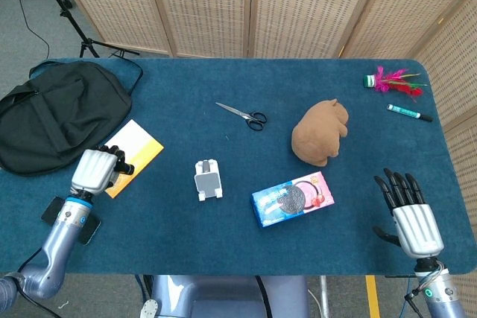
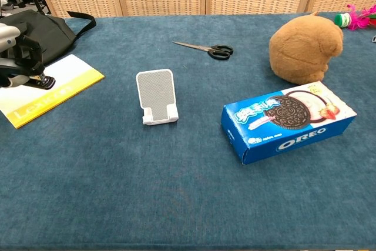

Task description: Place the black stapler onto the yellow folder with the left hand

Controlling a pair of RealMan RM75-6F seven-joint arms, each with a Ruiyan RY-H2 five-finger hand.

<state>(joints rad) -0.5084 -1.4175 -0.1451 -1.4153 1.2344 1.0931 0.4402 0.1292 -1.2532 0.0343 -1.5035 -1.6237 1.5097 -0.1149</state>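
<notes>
The left hand (image 2: 16, 57) is curling its fingers (image 2: 30, 54) around the black stapler (image 2: 39, 81), holding it over the yellow folder (image 2: 64, 83) at the bench's (image 2: 176, 180) left side, beside the black bag (image 1: 56, 113). Only the stapler's dark tip is showing beneath the fingers, poking out toward the middle of the bench; its long axis is mostly hidden. The right hand (image 1: 410, 210) is resting near the front right edge, fingers straight and apart, holding nothing.
</notes>
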